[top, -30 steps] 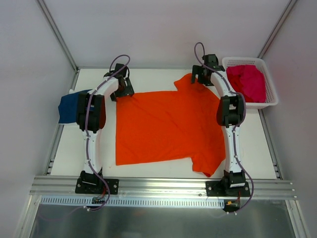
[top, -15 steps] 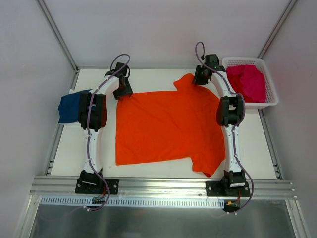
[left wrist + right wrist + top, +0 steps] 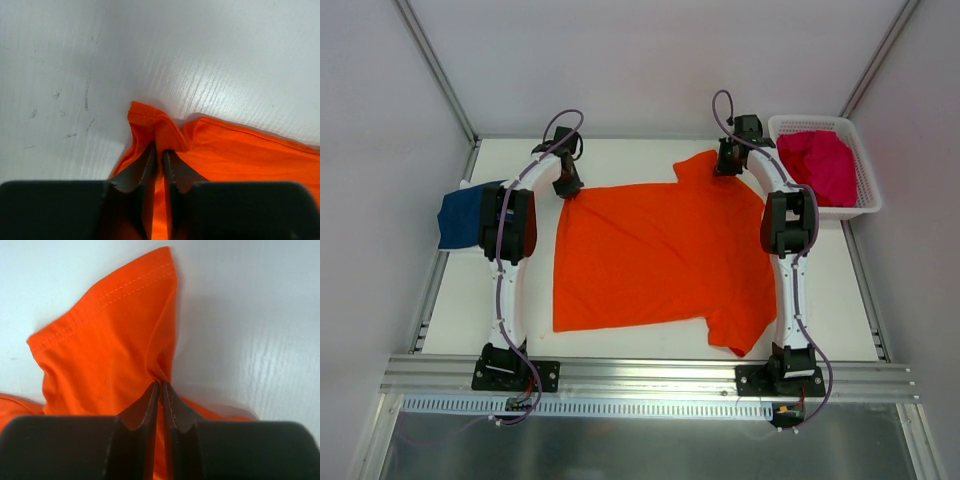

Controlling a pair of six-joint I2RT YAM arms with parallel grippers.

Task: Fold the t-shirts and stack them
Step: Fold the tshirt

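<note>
Top external: my left claw (image 3: 567,188) grips the orange shirt (image 3: 660,255) at its far hem corner, my right claw (image 3: 728,166) its far sleeve, both pinched shut; shirt lies flat nearward, long axis left-right.

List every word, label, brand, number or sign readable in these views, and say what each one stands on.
None: no view shows any readable text.
The orange t-shirt is plain, with no print or tag showing, also in both wrist views.
The navy t-shirt shows no marking.
The magenta t-shirts and their white basket show no marking.
The table bears only scuffs, no writing.
</note>
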